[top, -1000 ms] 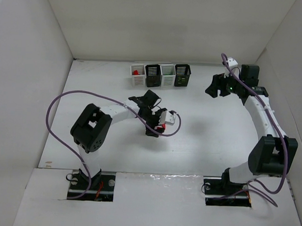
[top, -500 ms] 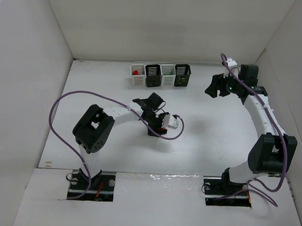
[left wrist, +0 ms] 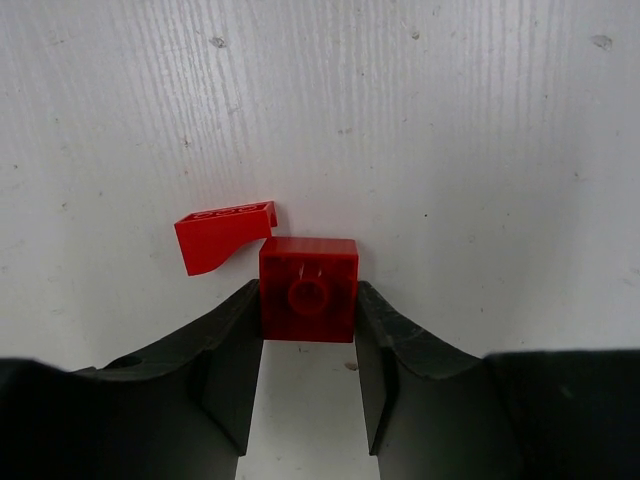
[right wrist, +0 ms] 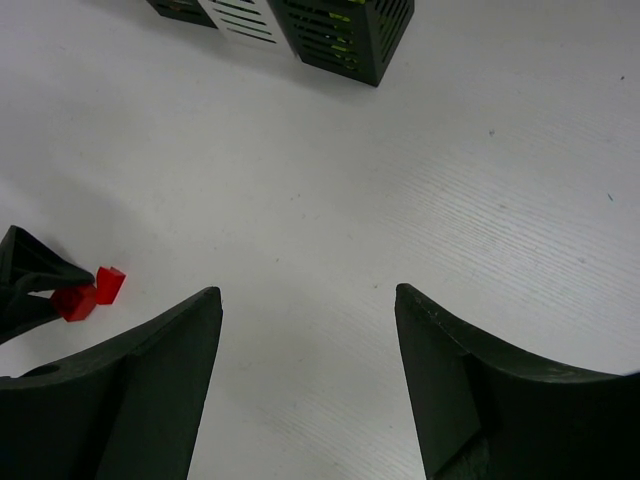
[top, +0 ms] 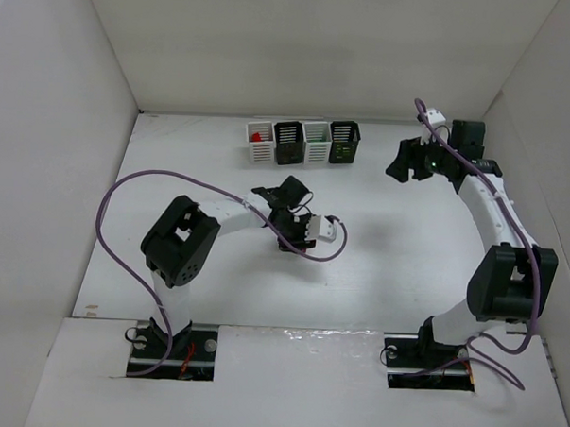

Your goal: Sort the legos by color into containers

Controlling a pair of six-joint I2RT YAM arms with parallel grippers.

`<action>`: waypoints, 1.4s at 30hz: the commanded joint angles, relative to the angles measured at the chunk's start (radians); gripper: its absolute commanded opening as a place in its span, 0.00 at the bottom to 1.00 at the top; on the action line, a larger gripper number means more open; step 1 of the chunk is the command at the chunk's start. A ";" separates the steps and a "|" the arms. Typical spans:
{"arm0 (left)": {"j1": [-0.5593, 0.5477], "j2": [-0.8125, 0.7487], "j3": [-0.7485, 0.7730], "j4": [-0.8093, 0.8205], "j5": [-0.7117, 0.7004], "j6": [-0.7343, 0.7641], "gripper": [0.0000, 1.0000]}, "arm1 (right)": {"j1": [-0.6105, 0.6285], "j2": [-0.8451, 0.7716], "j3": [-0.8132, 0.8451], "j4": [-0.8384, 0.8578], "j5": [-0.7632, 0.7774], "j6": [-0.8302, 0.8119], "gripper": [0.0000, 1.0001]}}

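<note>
1. Red brick [left wrist: 308,285] lies near the middle of the worktop [top: 407,238], well short of the bins [top: 302,141] along the far edge. It is square, hollow underside up, with no long axis to align on.
2. Left end effector [left wrist: 308,300] straddles it, fingers pressed against two opposite sides: pinching the brick, which rests on the worktop.
3. Second red piece [left wrist: 222,238] sits just beside the brick on its far left corner, outside the grip.
4. Left arm is far nearer. Right end effector [right wrist: 308,330] hangs spread and empty toward the far right corner.
5. Versus a second ago: left fingers have closed in from wide; right arm unchanged.
6. Judgement: lift next, then carry to the far-left white bin [top: 260,144], which shows red inside.
</note>
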 commanded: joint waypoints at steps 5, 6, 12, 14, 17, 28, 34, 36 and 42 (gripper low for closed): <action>-0.001 -0.040 0.027 0.024 0.006 -0.048 0.27 | 0.016 0.029 0.078 0.055 -0.007 0.009 0.75; -0.001 -0.050 0.027 0.033 0.015 -0.048 0.25 | 0.016 0.039 0.078 0.055 -0.007 0.009 0.75; 0.097 -0.148 0.087 0.070 0.078 -0.179 0.21 | 0.049 0.060 0.120 0.055 -0.017 0.009 0.75; 0.169 -0.181 0.113 0.118 0.088 -0.274 0.21 | 0.074 0.060 0.132 0.055 -0.017 0.009 0.75; 0.269 -0.202 0.195 0.149 0.065 -0.401 0.21 | 0.086 0.071 0.141 0.055 -0.017 0.009 0.75; 0.556 -0.020 0.530 0.248 -0.032 -0.735 0.21 | 0.141 0.143 0.226 0.046 -0.026 0.019 0.75; 0.590 0.106 0.648 0.215 -0.018 -0.779 0.21 | 0.160 0.143 0.236 0.046 -0.026 0.028 0.75; 0.590 0.141 0.703 0.193 -0.009 -0.779 0.21 | 0.160 0.143 0.236 0.046 -0.026 0.028 0.75; 0.590 0.219 0.755 0.192 0.011 -0.799 0.21 | 0.160 0.152 0.236 0.055 -0.017 0.028 0.76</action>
